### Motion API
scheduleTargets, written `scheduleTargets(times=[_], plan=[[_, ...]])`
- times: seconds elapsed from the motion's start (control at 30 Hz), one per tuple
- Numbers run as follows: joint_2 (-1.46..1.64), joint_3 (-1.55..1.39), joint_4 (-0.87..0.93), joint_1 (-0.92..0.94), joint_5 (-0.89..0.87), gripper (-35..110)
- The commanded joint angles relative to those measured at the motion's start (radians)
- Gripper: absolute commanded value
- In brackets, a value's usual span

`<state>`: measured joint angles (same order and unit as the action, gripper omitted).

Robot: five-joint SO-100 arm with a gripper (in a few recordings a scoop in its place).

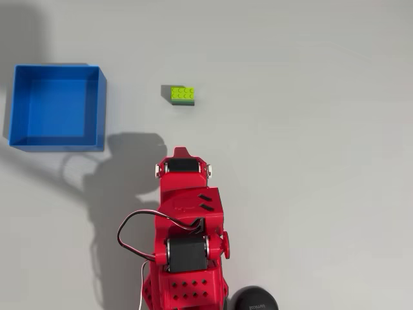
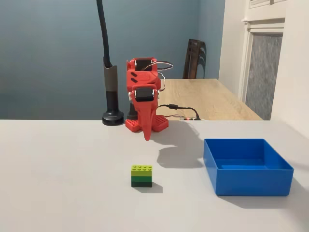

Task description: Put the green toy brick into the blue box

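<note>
The green toy brick (image 1: 182, 95) (image 2: 141, 175) is a small lime-topped stack with darker green sides, standing alone on the grey table. The blue box (image 1: 100, 110) (image 2: 253, 181) sits open-topped and empty, to the brick's left in the overhead view and to its right in the fixed view. My red arm is folded back over its base. Its gripper (image 1: 182, 152) (image 2: 147, 136) hangs pointing down, a little short of the brick and above the table. The fingers taper together to one point, shut with nothing between them.
A black stand with a round base (image 2: 113, 118) (image 1: 255, 300) rises beside the arm's base. Cables (image 2: 181, 110) trail from the arm toward a wooden table (image 2: 212, 96) behind. Bare grey tabletop surrounds brick and box.
</note>
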<state>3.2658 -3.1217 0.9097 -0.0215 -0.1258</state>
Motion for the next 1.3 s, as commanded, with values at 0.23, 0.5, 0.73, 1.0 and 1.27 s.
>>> scheduleTargets(times=[0.23, 0.5, 0.73, 1.0, 1.27], plan=[[0.008, 0.008, -0.011, -0.063, 0.112, 0], [0.005, 0.008, -0.012, -0.064, 0.117, 0], [-0.008, 0.052, -0.015, -0.071, 0.140, 0], [-0.021, 0.169, -0.012, -0.095, 0.135, 0], [-0.308, 0.344, -0.009, -0.086, 0.098, 0]])
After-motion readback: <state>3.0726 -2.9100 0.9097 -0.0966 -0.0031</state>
